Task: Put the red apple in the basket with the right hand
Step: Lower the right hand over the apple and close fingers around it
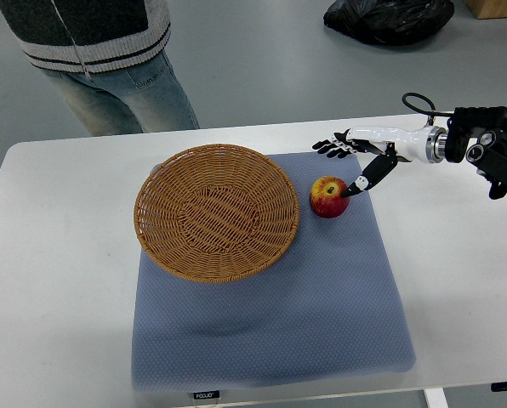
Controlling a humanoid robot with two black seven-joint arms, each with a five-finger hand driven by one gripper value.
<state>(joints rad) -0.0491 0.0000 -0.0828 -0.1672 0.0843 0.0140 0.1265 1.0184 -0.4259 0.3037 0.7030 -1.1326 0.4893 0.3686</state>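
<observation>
Nearest the camera lay a blue-grey padded mat [270, 331], spread on a white table [58, 297] and carrying both the wicker basket [217, 212] and the red apple [328, 196]. Round and shallow, the basket sat on the mat's far left part, its rim overhanging the mat's edge slightly, and it held nothing; only the woven floor showed inside. Just beside the basket's right rim, apart from it by a thin strip of mat, the apple rested upright on the mat, its stem hollow facing up toward the camera and a yellow patch showing around it. Being nearly round, the fruit showed no clear long axis.

From the picture's right edge the robot's arm reached in low over the table, ending in the right hand [356, 157] with its white palm shell and black fingers [328, 147]. Those fingers were spread wide and pointed left, past the apple's far side, holding nothing, while the thumb angled down so that its black tip met the apple's upper right side.

Behind the table stood a person [100, 51] in jeans and a striped-hem sweater, and a black bag [388, 19] lay on the floor beyond.
</observation>
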